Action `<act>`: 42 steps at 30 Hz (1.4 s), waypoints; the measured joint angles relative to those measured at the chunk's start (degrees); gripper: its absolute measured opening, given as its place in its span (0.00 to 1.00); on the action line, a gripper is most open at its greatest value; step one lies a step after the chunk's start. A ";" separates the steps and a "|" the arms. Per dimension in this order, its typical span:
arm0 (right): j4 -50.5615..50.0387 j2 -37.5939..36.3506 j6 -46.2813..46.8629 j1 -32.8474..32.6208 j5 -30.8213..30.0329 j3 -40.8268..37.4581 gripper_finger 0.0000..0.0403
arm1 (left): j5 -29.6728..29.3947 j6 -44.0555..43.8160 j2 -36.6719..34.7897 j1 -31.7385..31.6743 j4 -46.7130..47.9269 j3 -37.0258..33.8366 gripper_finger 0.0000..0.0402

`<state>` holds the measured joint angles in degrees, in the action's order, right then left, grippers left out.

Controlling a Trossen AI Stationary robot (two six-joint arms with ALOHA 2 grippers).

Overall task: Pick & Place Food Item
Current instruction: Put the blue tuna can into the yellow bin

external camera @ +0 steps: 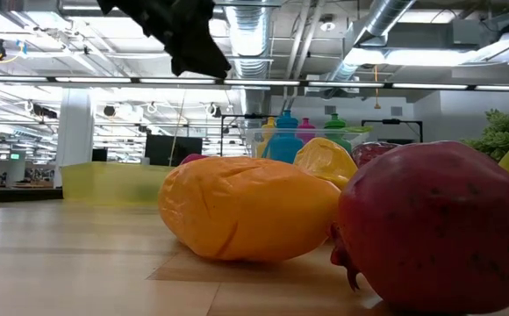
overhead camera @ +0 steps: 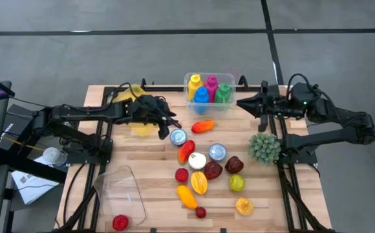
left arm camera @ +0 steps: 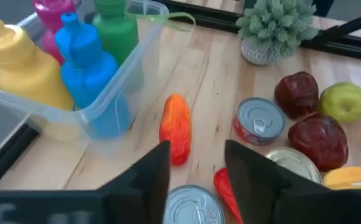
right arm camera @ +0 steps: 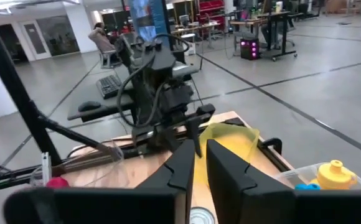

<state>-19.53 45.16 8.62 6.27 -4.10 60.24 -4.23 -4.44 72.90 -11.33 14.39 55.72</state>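
- Left gripper [overhead camera: 172, 124] hangs above the desk [overhead camera: 155, 194] just left of centre, over a silver can [overhead camera: 178, 136]; in the left wrist view its fingers [left arm camera: 144, 180] stand apart with nothing between them.
- Right gripper [overhead camera: 242, 103] waits at the far right of the desk beside the clear bin [overhead camera: 208, 103]; in the right wrist view its fingers [right arm camera: 182, 163] stand only a narrow gap apart, holding nothing.
- An orange-red pepper-shaped food item [overhead camera: 203, 125] lies on the wood between the left gripper and the clear bin, touching neither.
- Only the left wrist view shows it in detail: an elongated, glossy piece, orange at one end and redder at the other [left arm camera: 175, 127].
- That view also shows yellow, blue, green and pink bottles [left arm camera: 86, 59] standing in the bin, and a small potted plant [left arm camera: 275, 28] beyond.
- Looking down from above, more toy fruit lies in a cluster toward the near middle, a second can [overhead camera: 217, 152] among it, and a yellow bin [overhead camera: 139, 113] sits under the left arm.
- From desk height, an orange fruit [external camera: 246, 209] and a dark red pomegranate [external camera: 439, 228] fill the foreground.
- Pale wooden slats form the desk; behind it is a large room with exposed ceiling ducts, a grey floor and workstations.
- A person [right arm camera: 99, 38] sits far back.
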 joint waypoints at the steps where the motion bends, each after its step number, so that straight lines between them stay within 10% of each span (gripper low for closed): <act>1: 0.24 -0.14 -0.02 -0.26 0.00 0.00 0.11 | 0.00 0.02 0.00 0.00 -0.03 0.20 0.40; 18: -1.98 -8.02 -2.14 -1.36 -0.09 0.01 0.12 | 4.75 4.04 -2.80 -2.27 5.50 5.60 0.47; 27: -4.93 -8.08 -1.06 -1.36 -0.22 -0.04 0.12 | -1.55 3.65 5.81 0.02 10.51 3.63 0.70; 42: -5.32 -8.04 -1.00 -1.36 -0.22 -0.04 0.12 | -4.61 -1.00 21.52 0.67 6.94 3.63 0.68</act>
<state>-24.85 37.12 7.63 4.91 -4.32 60.20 -8.84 -5.44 94.42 -10.67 21.33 59.35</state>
